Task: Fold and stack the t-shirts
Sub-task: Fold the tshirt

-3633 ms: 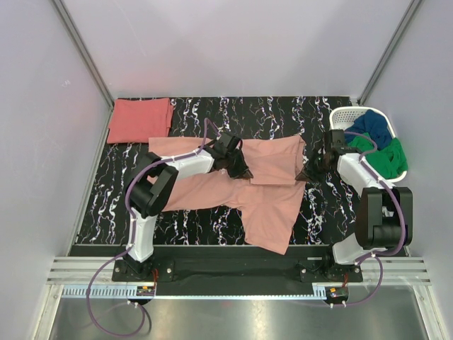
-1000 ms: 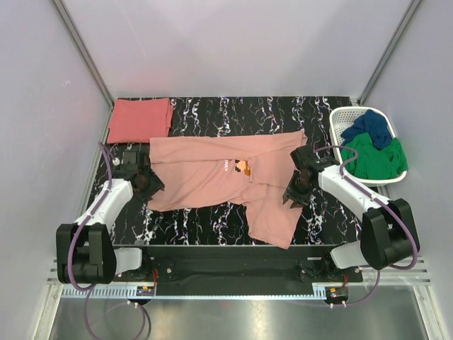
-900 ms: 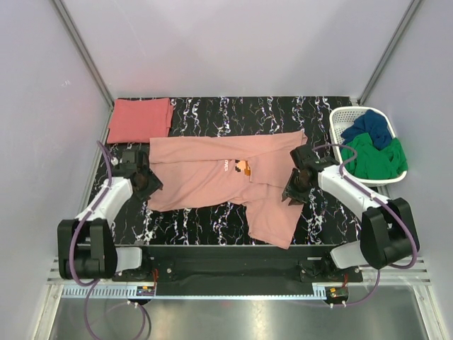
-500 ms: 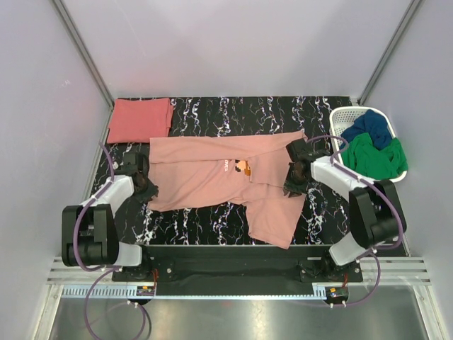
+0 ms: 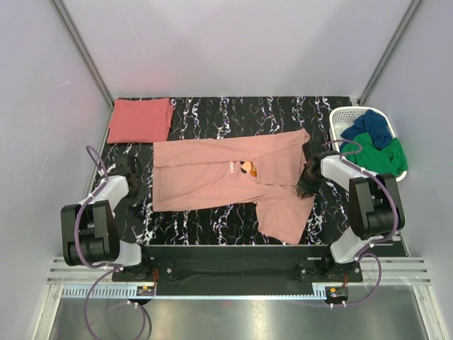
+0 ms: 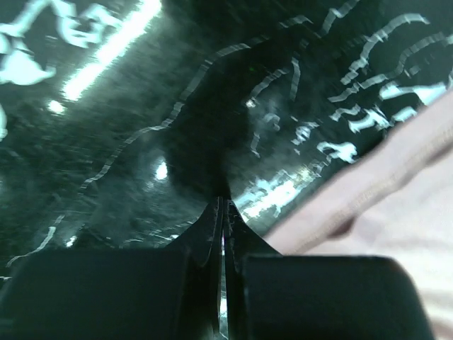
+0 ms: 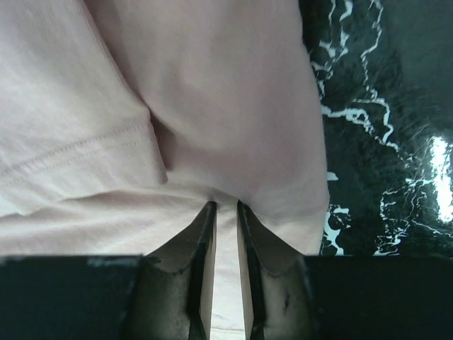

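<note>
The pale salmon-pink t-shirt (image 5: 212,180) lies spread flat across the black marbled table (image 5: 269,113), with a small orange print (image 5: 248,168) near its middle. A coral-red t-shirt (image 5: 140,119) sits folded at the back left corner. My right gripper (image 5: 308,180) is at the pink shirt's right edge, its jaws slightly open, letting go of the pink cloth (image 7: 212,106), which bunches at the gripper (image 7: 225,204). My left gripper (image 5: 136,185) rests just left of the shirt, shut with nothing between its fingers (image 6: 224,200). The shirt's hem (image 6: 396,212) lies beside it.
A white basket (image 5: 340,117) at the right edge holds a blue cloth (image 5: 371,127) and a green cloth (image 5: 379,157), close behind my right arm. Grey walls enclose the table on three sides.
The pink shirt has slid to the right, drawn by my right gripper, which moved toward the basket. My left gripper closed and drew back left, off the shirt's edge.
</note>
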`<state>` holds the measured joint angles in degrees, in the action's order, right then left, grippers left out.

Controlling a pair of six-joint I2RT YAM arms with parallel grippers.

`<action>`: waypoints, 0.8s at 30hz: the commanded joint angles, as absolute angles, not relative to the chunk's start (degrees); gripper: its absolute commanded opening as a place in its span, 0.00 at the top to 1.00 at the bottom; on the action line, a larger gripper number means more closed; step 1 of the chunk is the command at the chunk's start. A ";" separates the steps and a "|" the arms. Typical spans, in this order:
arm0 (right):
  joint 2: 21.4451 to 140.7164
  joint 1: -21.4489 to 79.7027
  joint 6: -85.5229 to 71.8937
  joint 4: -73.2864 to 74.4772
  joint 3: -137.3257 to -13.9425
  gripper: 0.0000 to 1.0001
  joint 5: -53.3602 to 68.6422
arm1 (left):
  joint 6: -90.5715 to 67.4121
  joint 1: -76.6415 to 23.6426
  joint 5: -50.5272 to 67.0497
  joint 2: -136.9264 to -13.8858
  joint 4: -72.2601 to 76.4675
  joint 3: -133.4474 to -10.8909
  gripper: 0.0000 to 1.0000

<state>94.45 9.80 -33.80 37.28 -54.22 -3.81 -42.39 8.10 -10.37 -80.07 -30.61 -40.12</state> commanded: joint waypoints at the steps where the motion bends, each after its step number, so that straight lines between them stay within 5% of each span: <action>1: 91.24 9.67 -31.02 36.04 -52.38 0.75 -2.57 | -43.86 8.44 -13.45 -79.27 -31.20 -39.55 1.00; 5: 88.42 9.67 -31.29 38.40 -53.70 0.73 -0.27 | -43.51 8.44 -10.64 -81.64 -32.87 -40.87 1.00; 8: 87.20 9.75 -31.90 43.05 -56.51 0.65 -0.18 | -43.42 8.35 -9.50 -80.52 -34.19 -41.49 0.89; 13: 84.55 9.93 -35.76 48.95 -57.57 0.58 6.49 | -42.81 6.07 -8.52 -72.08 -33.48 -39.02 0.56; 18: 82.09 14.22 -38.93 47.03 -52.56 0.59 8.18 | -39.47 5.19 1.18 -69.78 -26.74 -41.65 0.49; 24: 86.04 15.91 -37.18 43.33 -54.40 0.61 10.46 | -36.04 4.75 10.98 -85.32 -19.24 -53.33 0.49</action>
